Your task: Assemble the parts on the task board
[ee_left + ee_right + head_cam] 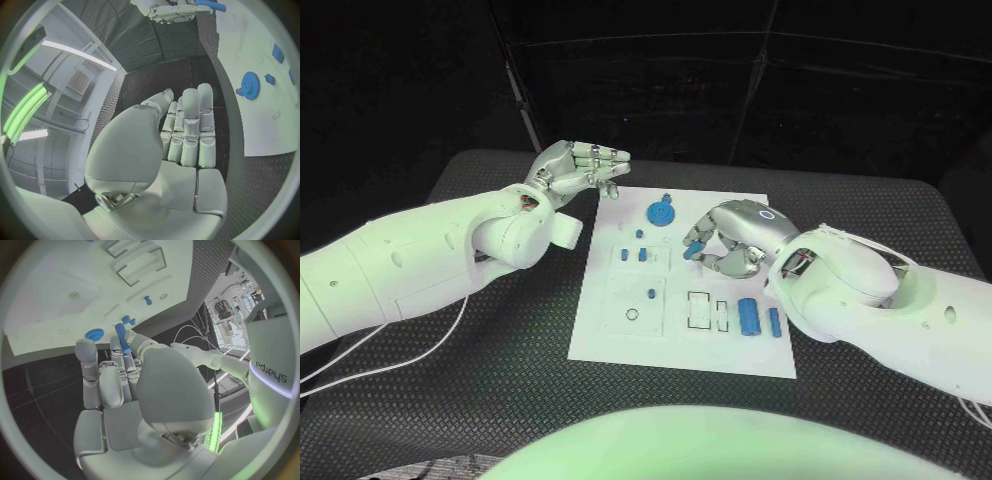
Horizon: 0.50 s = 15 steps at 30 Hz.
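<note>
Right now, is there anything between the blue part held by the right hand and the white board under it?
Nothing visible. The right hand holds a blue peg over the task board. The blue gear lies beyond it, the blue cylinders nearer the robot, both off to the side.

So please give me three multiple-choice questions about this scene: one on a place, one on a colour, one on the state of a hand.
1. Where does the gear lie?
A. on the task board's far part
B. on the black table
C. in the left hand

2. What colour are the parts?
A. red
B. blue
C. yellow

3. What does the right hand do?
A. rests flat
B. holds a blue peg
C. grips the board

Key: 1 A, it sits on white plate; 2 B, all pieces look blue; 3 B, right wrist view shows the peg between its fingers.
</note>
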Available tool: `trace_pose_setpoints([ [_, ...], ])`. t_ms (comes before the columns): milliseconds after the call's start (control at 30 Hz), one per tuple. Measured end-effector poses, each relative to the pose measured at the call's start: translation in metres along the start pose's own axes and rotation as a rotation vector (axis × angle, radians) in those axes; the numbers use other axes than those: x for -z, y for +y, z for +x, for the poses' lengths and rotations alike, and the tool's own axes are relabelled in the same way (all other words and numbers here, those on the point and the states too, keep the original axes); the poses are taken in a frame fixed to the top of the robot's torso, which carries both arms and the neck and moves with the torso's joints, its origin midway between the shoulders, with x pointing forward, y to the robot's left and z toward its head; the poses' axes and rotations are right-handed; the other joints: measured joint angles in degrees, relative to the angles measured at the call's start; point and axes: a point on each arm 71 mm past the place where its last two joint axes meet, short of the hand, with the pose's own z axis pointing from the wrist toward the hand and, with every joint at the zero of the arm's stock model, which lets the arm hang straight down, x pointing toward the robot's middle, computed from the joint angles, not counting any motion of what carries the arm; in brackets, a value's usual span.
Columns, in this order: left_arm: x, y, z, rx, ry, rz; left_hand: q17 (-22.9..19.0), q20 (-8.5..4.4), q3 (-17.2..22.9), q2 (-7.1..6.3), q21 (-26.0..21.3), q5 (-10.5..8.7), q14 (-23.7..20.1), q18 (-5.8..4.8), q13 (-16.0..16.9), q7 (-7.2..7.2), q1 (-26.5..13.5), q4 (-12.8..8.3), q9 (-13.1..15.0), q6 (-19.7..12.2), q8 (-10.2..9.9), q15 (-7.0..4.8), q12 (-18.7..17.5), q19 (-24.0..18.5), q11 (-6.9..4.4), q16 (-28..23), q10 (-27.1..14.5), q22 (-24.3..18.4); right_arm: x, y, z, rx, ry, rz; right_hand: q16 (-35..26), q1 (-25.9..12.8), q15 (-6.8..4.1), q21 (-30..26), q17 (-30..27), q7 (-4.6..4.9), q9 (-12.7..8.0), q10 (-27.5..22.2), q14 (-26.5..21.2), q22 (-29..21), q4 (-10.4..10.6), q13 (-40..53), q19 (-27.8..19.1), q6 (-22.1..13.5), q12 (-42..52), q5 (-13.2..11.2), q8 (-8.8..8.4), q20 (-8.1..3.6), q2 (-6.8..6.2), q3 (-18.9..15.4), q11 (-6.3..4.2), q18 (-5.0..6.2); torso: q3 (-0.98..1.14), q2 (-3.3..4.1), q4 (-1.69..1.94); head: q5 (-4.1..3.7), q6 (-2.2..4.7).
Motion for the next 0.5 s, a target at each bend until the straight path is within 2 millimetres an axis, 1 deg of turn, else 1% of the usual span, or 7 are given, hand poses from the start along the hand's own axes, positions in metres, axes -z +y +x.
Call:
trace_pose_setpoints([
  [100,-0.001,0.0,0.001,0.001,0.002,0.0,0.0,0.0,0.0,0.0,0.0,0.0,0.0,0.0,0.0,0.0,0.0,0.0,0.0,0.0,0.0,0.0,0.0,0.0,0.0,0.0,0.0,0.0,-0.007,0.015,0.007,-0.025,0.007,-0.043,0.0,0.0,0.0,0.0,0.0,0.0,-0.01,0.0,0.0,0.0,-0.05,0.0,0.0,-0.01,-0.29,0.27,0.0,0.0,0.0,0.15,0.0,0.0,-0.01,0.05,0.03,0.14,-0.06],
  [267,-0.003,0.001,0.004,0.004,0.007,0.001,0.0,0.0,0.0,0.0,0.0,0.0,0.0,0.0,0.0,0.0,0.0,0.0,0.0,0.0,0.0,0.0,0.0,0.0,0.0,0.0,0.0,0.0,-0.018,0.04,0.024,-0.062,0.04,-0.12,0.0,0.0,0.0,0.0,-0.01,0.15,-0.03,0.0,0.0,-0.17,-0.2,0.0,0.0,0.14,-0.51,0.27,-0.01,0.0,0.0,0.3,0.0,0.0,0.0,0.1,0.09,0.35,-0.27],
  [400,-0.004,0.001,0.007,0.007,0.012,0.001,0.0,0.0,0.0,0.0,-0.23,0.0,0.0,0.0,0.0,0.0,0.0,0.0,0.0,0.0,0.0,0.0,0.0,0.0,0.0,0.0,0.0,-0.04,-0.022,0.054,0.038,-0.078,0.072,-0.165,0.0,0.0,0.0,0.0,-0.02,0.15,-0.05,0.0,0.0,-0.25,-0.3,0.0,0.0,0.14,-0.51,0.53,-0.01,0.0,0.0,0.4,0.0,0.0,-0.02,0.1,0.09,0.54,-0.43],
  [500,-0.005,0.002,0.008,0.009,0.015,0.001,0.0,0.0,0.0,0.0,-0.23,0.0,0.0,0.0,0.0,0.0,0.0,0.0,0.0,0.0,0.0,0.0,0.0,0.0,0.0,0.0,0.0,-0.04,-0.025,0.059,0.047,-0.084,0.095,-0.188,0.0,0.0,0.0,0.0,-0.06,0.15,-0.06,0.0,0.0,-0.37,-0.37,0.0,0.0,0.14,-0.74,0.53,-0.01,0.0,0.0,0.46,0.0,0.0,-0.02,0.1,0.02,0.71,-0.55],
])
